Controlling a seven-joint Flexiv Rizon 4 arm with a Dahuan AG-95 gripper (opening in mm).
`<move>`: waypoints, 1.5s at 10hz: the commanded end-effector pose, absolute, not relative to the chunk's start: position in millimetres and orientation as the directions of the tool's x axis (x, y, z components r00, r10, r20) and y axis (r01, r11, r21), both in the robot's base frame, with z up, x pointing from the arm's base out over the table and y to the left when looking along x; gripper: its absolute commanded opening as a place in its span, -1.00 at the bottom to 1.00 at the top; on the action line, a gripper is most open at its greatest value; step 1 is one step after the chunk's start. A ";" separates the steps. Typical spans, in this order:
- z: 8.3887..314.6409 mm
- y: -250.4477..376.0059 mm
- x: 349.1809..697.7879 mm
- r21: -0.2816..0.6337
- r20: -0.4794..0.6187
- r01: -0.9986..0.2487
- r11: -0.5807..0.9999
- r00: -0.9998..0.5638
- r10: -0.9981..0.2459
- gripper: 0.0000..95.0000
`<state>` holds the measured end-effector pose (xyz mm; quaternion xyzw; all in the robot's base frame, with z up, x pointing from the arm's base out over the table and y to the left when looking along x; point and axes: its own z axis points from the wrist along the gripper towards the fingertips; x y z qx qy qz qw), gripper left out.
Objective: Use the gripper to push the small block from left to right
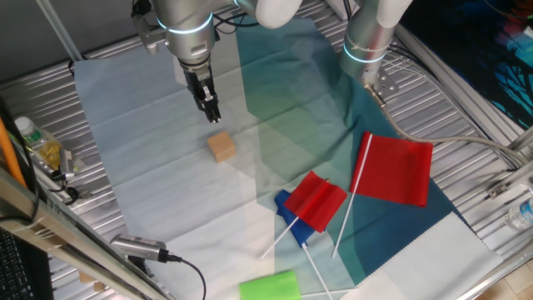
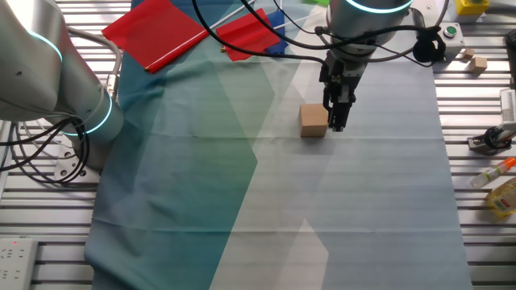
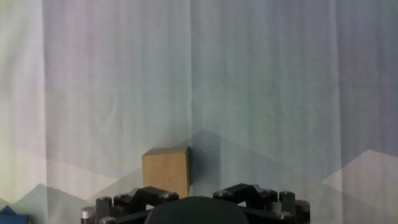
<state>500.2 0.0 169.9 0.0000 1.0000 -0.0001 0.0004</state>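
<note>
The small block (image 1: 222,147) is a light-brown wooden cube lying on the pale left half of the cloth. It also shows in the other fixed view (image 2: 314,121) and low in the hand view (image 3: 166,169). My gripper (image 1: 211,113), black under a silver arm with a cyan ring, hangs just behind and left of the block. In the other fixed view the gripper (image 2: 337,121) stands close beside the block's right face; I cannot tell whether they touch. The fingers look pressed together and hold nothing. The hand view shows the gripper's black base (image 3: 194,210).
Two red flags (image 1: 400,171) (image 1: 316,200) lie on the teal half of the cloth to the right, with a blue piece (image 1: 289,215) under one. A green flag (image 1: 269,286) lies at the front edge. The other silver arm (image 1: 371,33) stands at the back right.
</note>
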 end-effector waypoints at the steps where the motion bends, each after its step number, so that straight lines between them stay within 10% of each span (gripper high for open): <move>1: 170.0 0.0 500.0 0.030 -0.019 -0.249 0.968 -0.969 -0.248 -1.00; 15: 170.0 0.0 500.0 0.013 -0.035 -0.243 0.970 -0.970 -0.242 -1.00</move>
